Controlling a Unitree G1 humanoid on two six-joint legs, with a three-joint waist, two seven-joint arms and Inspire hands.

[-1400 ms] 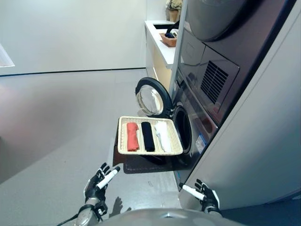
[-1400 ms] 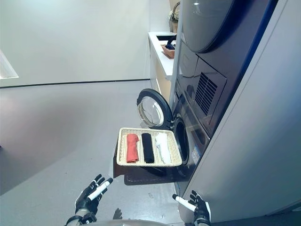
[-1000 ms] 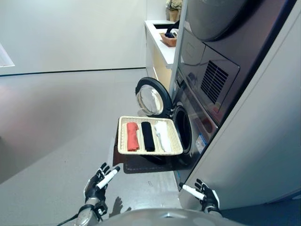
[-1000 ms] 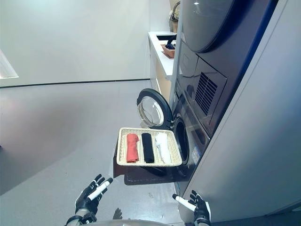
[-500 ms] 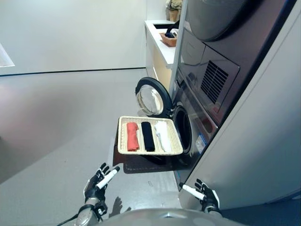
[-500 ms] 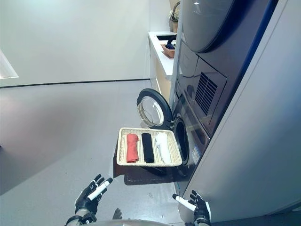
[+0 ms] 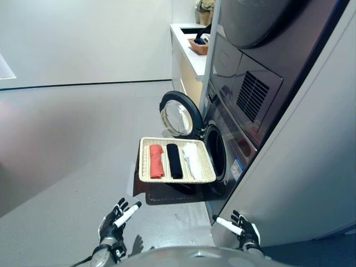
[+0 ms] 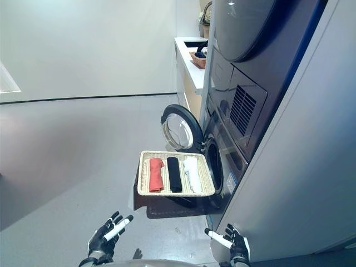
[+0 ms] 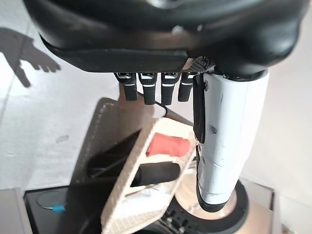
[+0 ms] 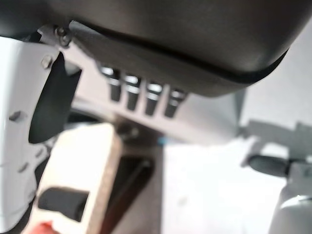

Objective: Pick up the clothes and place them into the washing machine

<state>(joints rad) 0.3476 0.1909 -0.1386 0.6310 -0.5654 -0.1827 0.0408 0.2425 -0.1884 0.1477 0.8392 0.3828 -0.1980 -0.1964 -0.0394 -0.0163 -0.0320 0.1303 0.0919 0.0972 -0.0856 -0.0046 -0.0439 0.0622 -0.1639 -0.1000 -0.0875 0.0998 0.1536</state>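
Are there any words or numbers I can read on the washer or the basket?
None can be read.
Washer: a small blue sticker beside the drum opening, its print too small to read.
Basket: no writing on it or on the rolled clothes.
Both hands, left hand and right hand: no labels visible.

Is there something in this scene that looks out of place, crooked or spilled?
Nothing stands out. The red, black and white rolls lie parallel in the tray, which sits level before the open washer door. Both hands, left and right, are open and empty.
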